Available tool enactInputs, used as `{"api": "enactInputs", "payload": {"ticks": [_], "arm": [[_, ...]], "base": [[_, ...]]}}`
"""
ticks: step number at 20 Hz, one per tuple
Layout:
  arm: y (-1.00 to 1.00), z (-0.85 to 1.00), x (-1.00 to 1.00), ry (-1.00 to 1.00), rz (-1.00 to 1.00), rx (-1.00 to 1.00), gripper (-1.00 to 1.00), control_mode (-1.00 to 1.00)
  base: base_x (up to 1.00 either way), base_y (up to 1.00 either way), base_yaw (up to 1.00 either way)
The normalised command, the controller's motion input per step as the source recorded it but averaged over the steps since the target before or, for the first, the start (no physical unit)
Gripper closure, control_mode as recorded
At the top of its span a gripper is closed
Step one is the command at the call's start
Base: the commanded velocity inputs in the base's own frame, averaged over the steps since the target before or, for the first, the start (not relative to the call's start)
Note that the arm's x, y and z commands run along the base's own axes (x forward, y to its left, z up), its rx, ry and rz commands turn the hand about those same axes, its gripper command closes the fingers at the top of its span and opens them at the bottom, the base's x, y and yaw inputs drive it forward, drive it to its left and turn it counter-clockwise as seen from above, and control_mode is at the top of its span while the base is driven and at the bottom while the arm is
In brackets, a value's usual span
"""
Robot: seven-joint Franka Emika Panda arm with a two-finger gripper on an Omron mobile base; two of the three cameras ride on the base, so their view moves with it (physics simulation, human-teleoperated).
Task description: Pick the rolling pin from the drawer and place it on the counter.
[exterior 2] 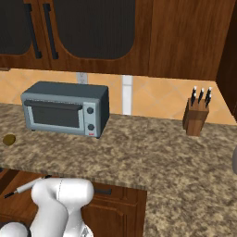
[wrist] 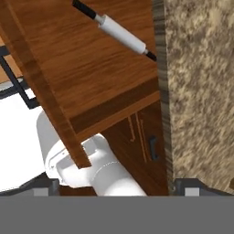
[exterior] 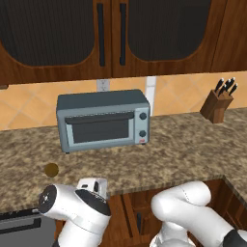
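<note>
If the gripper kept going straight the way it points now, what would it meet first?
Probably the open drawer's wooden bottom, short of the rolling pin that lies further up beside the counter edge; depth is unclear.

I am looking at a home kitchen. A long counter [exterior: 193,144] of brown speckled stone runs across both base views, and on it I see a grey toaster oven [exterior: 102,120]. At about 2 o'clock from the oven stands a wooden knife block [exterior: 218,102] with dark handles. Behind them is a wall [exterior 2: 152,97] of orange-tan tiles with a white socket [exterior: 102,85]. Above hang dark wooden cupboards [exterior: 111,34] with long black handles. In the hand view an open wooden drawer [wrist: 87,68] holds a rolling pin [wrist: 119,33].
</note>
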Motion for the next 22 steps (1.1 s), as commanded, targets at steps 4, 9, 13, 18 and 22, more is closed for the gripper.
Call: {"api": "enactInputs", "payload": {"ticks": [4, 9, 13, 18, 22], "arm": [[0.51, -0.09, -0.10, 0.09, 0.05, 0.00, -1.00, -1.00], [0.14, -0.74, -0.10, 0.14, 0.06, 0.05, -1.00, -1.00], [0.01, -0.65, 0.00, 0.07, 0.07, 0.28, -1.00, -1.00], [-0.21, -0.80, -0.14, 0.04, 0.07, 0.46, -1.00, -1.00], [-0.08, -0.20, -0.06, 0.07, 0.09, 0.01, -1.00, -1.00]], "base": [[0.00, 0.00, 0.00], [0.00, 0.00, 0.00], [0.00, 0.00, 0.00], [0.00, 0.00, 0.00], [0.00, 0.00, 0.00]]}}
